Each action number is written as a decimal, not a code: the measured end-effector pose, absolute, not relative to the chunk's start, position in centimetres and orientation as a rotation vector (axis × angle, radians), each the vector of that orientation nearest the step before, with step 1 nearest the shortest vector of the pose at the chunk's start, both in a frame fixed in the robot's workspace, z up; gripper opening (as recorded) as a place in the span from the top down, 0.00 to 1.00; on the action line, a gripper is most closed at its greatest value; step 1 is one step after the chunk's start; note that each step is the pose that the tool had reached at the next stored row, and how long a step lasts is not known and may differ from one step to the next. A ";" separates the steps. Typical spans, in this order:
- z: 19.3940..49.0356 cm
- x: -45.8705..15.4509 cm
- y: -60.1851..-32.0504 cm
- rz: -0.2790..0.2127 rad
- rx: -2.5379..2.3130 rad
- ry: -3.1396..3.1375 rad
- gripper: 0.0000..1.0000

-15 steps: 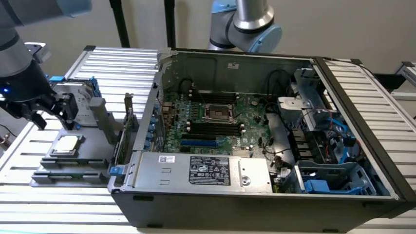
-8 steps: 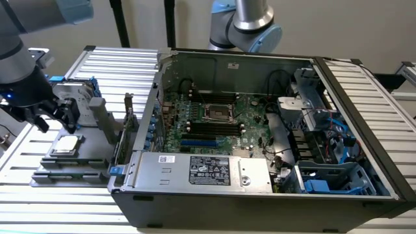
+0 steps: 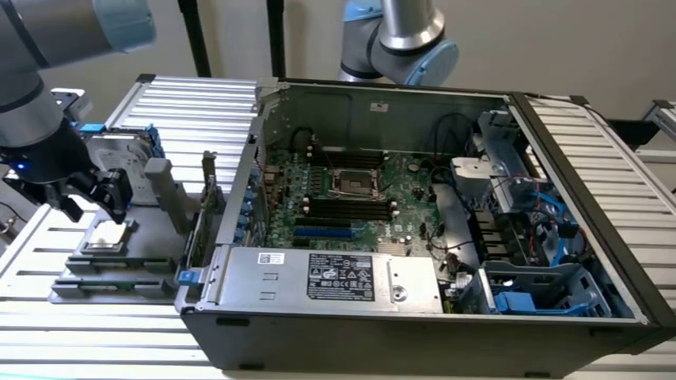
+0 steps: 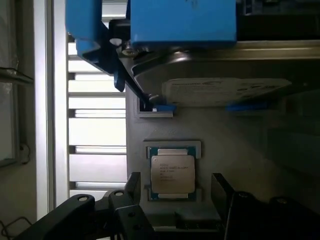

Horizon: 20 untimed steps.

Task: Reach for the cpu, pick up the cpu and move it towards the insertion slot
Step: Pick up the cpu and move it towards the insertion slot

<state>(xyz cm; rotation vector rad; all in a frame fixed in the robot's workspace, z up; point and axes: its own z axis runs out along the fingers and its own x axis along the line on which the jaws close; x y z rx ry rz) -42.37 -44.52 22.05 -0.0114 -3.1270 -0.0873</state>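
The cpu [image 4: 172, 173], a small square chip with a silvery top, lies flat in a recess of a grey holder [image 3: 116, 265] at the exterior view's left, outside the computer case. In the exterior view the cpu [image 3: 108, 236] sits just below my gripper [image 3: 93, 210]. My gripper [image 4: 175, 192] is open, and its dark fingers [image 4: 133, 183] stand apart on either side of the chip without touching it. The insertion slot [image 3: 354, 182], a silver-framed square socket with a dark centre, sits on the green board inside the open case.
A silver hard drive [image 4: 225, 90] with blue brackets [image 4: 182, 22] rests on the holder beside the cpu. The case wall [image 3: 227, 206] stands between the holder and the board. A second arm [image 3: 396, 39] hangs behind the case. A labelled silver metal cover fills the case's front left.
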 end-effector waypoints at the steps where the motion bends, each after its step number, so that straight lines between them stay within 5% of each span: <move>1: 21.9 -42.4 -44.5 -0.087 -0.013 -3.126 0.33; 20: 19.6 -42.3 -44.6 -0.079 -0.014 -3.109 0.33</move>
